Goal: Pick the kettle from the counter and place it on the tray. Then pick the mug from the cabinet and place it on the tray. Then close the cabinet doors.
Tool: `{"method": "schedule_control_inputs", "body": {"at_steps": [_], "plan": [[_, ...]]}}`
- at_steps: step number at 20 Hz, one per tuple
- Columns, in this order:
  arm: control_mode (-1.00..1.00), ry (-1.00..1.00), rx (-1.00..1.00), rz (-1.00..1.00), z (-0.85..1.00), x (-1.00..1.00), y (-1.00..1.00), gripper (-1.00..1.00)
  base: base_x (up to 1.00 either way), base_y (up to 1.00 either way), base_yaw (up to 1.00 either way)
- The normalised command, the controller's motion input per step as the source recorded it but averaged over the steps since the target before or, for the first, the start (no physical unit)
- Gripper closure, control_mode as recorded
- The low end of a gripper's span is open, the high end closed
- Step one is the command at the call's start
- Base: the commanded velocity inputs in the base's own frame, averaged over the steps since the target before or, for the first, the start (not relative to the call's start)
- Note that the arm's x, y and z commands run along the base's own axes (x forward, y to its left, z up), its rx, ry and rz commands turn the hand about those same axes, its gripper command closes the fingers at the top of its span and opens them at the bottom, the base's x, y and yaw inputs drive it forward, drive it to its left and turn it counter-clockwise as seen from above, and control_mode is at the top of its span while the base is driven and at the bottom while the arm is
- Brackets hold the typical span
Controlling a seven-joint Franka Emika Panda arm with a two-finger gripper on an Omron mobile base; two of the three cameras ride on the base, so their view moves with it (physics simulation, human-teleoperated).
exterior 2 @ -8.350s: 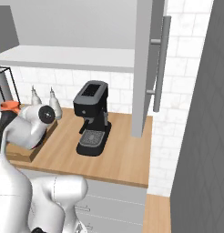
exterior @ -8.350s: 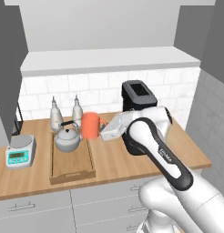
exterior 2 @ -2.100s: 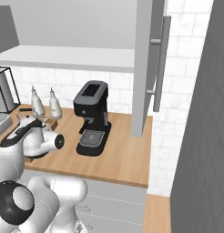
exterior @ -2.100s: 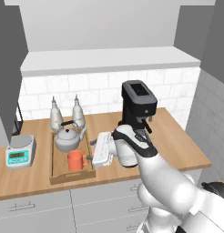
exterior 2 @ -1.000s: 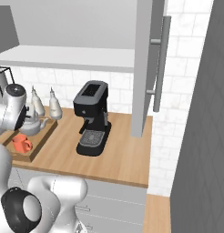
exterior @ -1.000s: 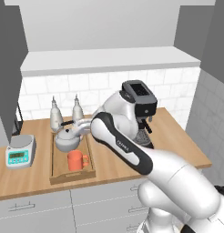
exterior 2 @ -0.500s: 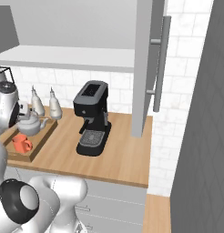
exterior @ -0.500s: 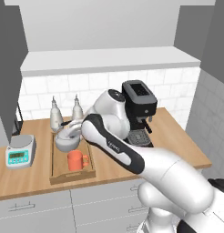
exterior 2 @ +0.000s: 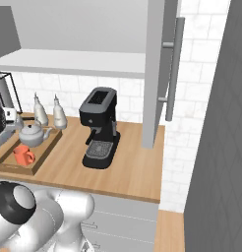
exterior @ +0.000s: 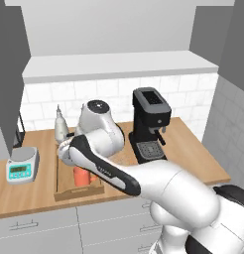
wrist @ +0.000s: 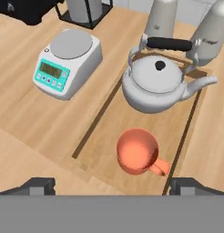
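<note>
Seen from the hand, the silver kettle (wrist: 155, 86) with its black handle stands upright on the wooden tray (wrist: 104, 132). The orange-red mug (wrist: 137, 151) sits upright in front of it on the same tray. My gripper (wrist: 112, 184) hovers above the tray's near end, open, with nothing between its fingers. From the right base, the kettle (exterior 2: 34, 134) and mug (exterior 2: 23, 156) rest on the tray (exterior 2: 46, 153). From the left base, my arm hides the kettle; the mug (exterior: 82, 176) shows on the tray (exterior: 79, 192). The cabinet doors (exterior 2: 160, 74) stand open over the counter (exterior: 193, 154).
A grey digital scale (wrist: 68, 61) sits left of the tray. Two slim silver-capped bottles (wrist: 161, 18) stand behind the kettle. A black coffee machine (exterior: 151, 124) stands right of the tray. The cabinet's pale shelf (exterior: 119, 67) runs above the counter.
My arm has swung left and risen over the tray, leaving the mug standing on it. The gripper stays open.
</note>
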Motion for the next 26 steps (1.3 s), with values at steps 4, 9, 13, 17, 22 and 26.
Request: {"method": "schedule_control_inputs", "body": {"at_steps": [4, 9, 13, 17, 22, 26], "plan": [[-1.00, -0.05, -0.26, 0.07, -0.12, -0.27, 0.30, -1.00, 0.00, 0.00, 0.00], [-1.00, -0.31, -0.22, 0.05, -0.12, -0.32, 0.20, -1.00, 0.00, 0.00, 0.00], [-1.00, -0.40, -0.16, 0.06, -0.04, -0.30, 0.01, -1.00, 0.00, 0.00, 0.00], [-1.00, -0.33, -0.13, 0.05, 0.00, -0.12, 0.04, -1.00, 0.00, 0.00, 0.00], [-1.00, -0.16, -0.15, 0.02, -0.01, 0.00, 0.05, -1.00, 0.00, 0.00, 0.00], [-1.00, -0.01, -0.19, 0.00, -0.06, 0.00, 0.08, -1.00, 0.00, 0.00, 0.00]]}}
